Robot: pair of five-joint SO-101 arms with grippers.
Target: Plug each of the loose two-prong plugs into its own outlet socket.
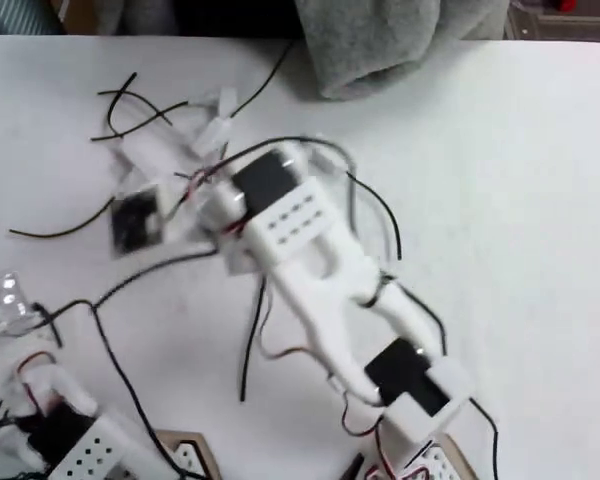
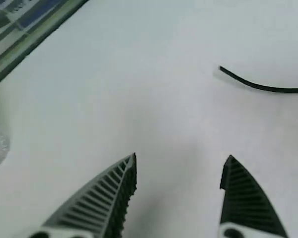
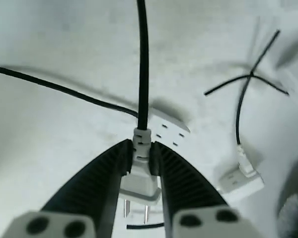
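Pinched in the right gripper (image 3: 140, 145), the white plug (image 3: 139, 182) is held with prongs (image 3: 127, 210) turned away from the outlet socket (image 3: 170, 128) just beyond.

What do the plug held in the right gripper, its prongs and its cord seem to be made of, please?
The plug in the right gripper looks like white moulded plastic: smooth, faintly glossy, with a ribbed collar. Its prongs seem metal: thin, flat, grey. The cord appears sheathed in matte black rubber or soft plastic; the look leaves that open.
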